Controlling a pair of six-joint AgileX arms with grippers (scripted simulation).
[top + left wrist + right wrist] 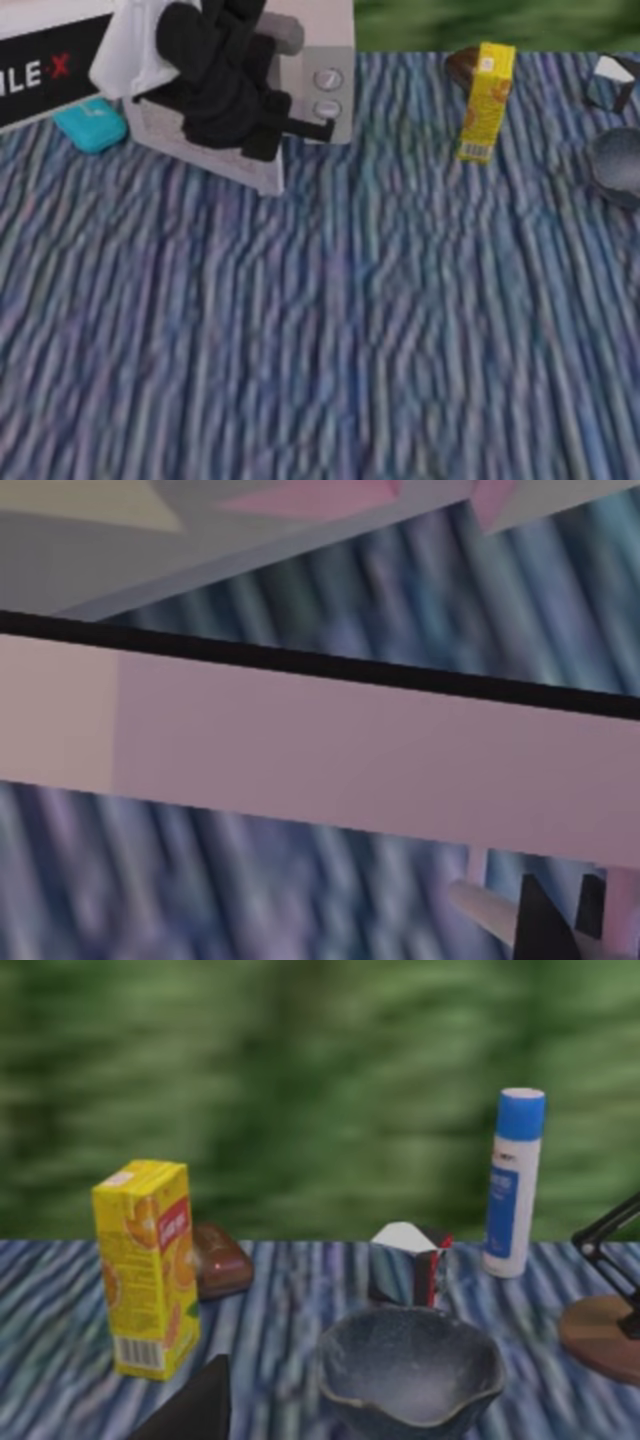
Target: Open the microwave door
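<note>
White letters "LE" and a red "X" read on the black band of a white base [45,65] at the top view's far left edge, the rest of the word cut off. The yellow juice carton [485,100] carries orange fruit art, a red label and a barcode, its print too small to read; in the right wrist view the tall white bottle [513,1182] with a blue cap bears a blue label, also unreadable. The microwave [320,45], a light grey-white box with 2 round silver knobs [327,92] on its narrow control panel, sits at the far left of the table [350,330], which wears a blue-and-grey striped cloth. The microwave door [225,155] stands swung out from the front, its thin white edge toward the camera; the left wrist view shows it as a pale band edged in black. The black left arm covers most of the door and cavity, and the left gripper [262,140] sits at the door's outer end; I cannot tell whether its fingers are apart or closed. A teal block [90,125] lies just beside the microwave's left side. The right gripper is out of the top view, only a dark fingertip [195,1405] showing, near a dark grey bowl [410,1375], a brown object [222,1260], a small white-topped box [410,1260] and a lamp base [605,1335].
</note>
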